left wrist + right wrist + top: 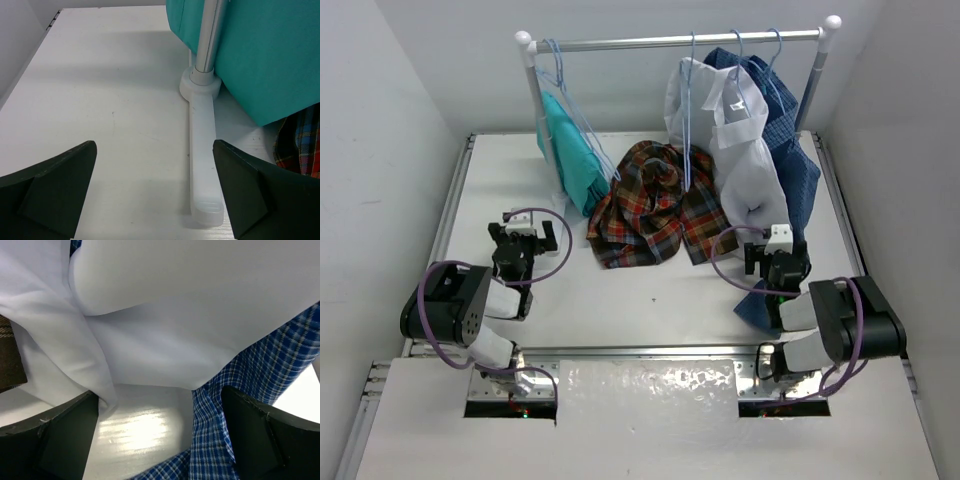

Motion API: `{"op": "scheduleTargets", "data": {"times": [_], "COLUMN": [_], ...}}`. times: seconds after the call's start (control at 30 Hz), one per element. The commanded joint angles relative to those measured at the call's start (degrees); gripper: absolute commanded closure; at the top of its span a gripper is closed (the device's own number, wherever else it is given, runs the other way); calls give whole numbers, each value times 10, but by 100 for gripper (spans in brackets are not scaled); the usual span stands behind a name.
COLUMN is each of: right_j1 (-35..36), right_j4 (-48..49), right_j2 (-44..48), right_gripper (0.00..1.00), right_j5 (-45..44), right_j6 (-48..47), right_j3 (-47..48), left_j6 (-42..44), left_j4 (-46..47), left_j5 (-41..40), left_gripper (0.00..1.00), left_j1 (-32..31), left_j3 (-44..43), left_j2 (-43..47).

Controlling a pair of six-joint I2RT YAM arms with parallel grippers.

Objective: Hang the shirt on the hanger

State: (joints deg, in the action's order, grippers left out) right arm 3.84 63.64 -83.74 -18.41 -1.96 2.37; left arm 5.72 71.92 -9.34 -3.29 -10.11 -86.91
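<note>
Shirt [650, 205] lies bunched in a plaid heap on the table [620, 300], in the middle of the top view, under the rail [670, 42]. It is soft flannel and looks light and limp. It will likely sag and fold wherever it is lifted, so the collar or a shoulder seam seems the best hold, with one arm taking each side.

A pale-blue hanger [689, 120] hangs straight above the heap; whether its wire sits inside the cloth I cannot tell.

Left gripper [533, 228], lower left of the heap, has its fingers spread with nothing between them. Its wrist view shows the rack foot [202, 150] and a teal garment [270, 50] ahead.

Right gripper [775, 252], lower right, is likewise spread and empty. It sits close under the white shirt [175, 315] and blue checked shirt [250, 390], which crowd the plaid heap's right side and could snag.
</note>
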Motion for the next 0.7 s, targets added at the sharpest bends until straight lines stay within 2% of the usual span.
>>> {"op": "scheduleTargets", "data": {"times": [0.0, 0.07, 0.13, 0.17, 0.2, 0.27, 0.3, 0.33, 0.37, 0.4, 0.43, 0.47, 0.5, 0.57, 0.6, 0.63, 0.67], "right_j1": [-2, -2, -1, -2, -2, -2, -2, -2, -1, -1, 6, 13, 27, 92, 124, 185, 213], "right_j4": [-28, -67, -154, -193, -280, -371, -436, -455, -477, -490, -512, -545, -616, -695, -703, -704, -693], "right_j2": [66, 112, 164, 219, 247, 322, 344, 364, 399, 410, 419, 426, 434, 445, 460, 469, 475], "right_gripper": [1, 1, 1, 1, 1, 1, 1, 1, 1, 10, 37, 47, 54, 50, 47, 43, 40], "right_j5": [3, 12, 47, 64, 79, 116, 143, 178, 268, 310, 337, 330, 314, 264, 205, 186, 167], "right_j6": [-1, -2, 15, 36, 57, 90, 107, 106, 91, 94, 102, 108, 106, 89, 85, 80, 77], "right_j3": [7, 11, 17, 29, 39, 77, 86, 92, 91, 90, 98, 108, 119, 146, 149, 144, 140], "left_j6": [-7, -7, -7, -6, -4, 18, 32, 64, 75, 87, 110, 120, 131, 162, 175, 203, 217], "left_j4": [26, 25, 26, 27, 23, -76, -219, -257, -283, -301, -310, -322, -348, -379, -396, -402, -407], "left_j5": [6, 6, 5, 5, 11, 64, 82, 91, 91, 84, 65, 60, 57, 60, 64, 67, 65], "left_gripper": [0, 0, 0, 0, 0, 0, 0, 0, 0, 0, 0, 0, 0, 0, 0, 0, 0], "left_j1": [5, 5, 5, 4, 4, 1, -1, -7, -18, -19, -20, -21, -21, -21, -21, -21, -22], "left_j3": [-9, -8, -9, -8, -11, -65, -94, -112, -116, -105, -78, -66, -55, -35, -28, -22, -7], "left_j2": [2, 3, 3, 3, 16, 61, 109, 123, 139, 181, 205, 233, 283, 328, 370, 392, 438]}}
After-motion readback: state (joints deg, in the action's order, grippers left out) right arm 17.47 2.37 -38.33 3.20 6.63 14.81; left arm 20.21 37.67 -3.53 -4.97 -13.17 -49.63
